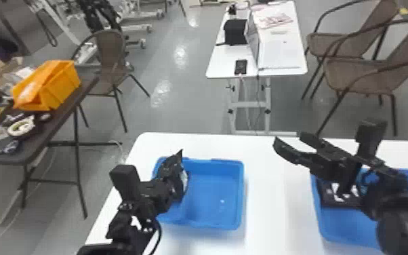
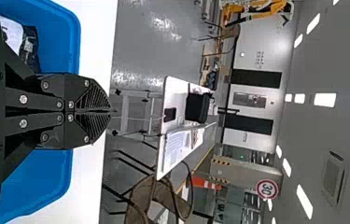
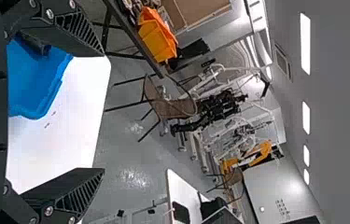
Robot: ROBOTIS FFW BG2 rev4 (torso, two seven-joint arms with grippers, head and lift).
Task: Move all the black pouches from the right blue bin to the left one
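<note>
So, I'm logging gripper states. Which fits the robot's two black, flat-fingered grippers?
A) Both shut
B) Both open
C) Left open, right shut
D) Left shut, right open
D: the left gripper is closed with its two tips together, while the right gripper is spread wide.

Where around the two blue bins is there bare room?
Bare: the white tabletop between left bin and right bin, and the left bin's right half. Crowded: the left bin's left side, by the left gripper, and the right bin's far-left corner, holding a black pouch.
</note>
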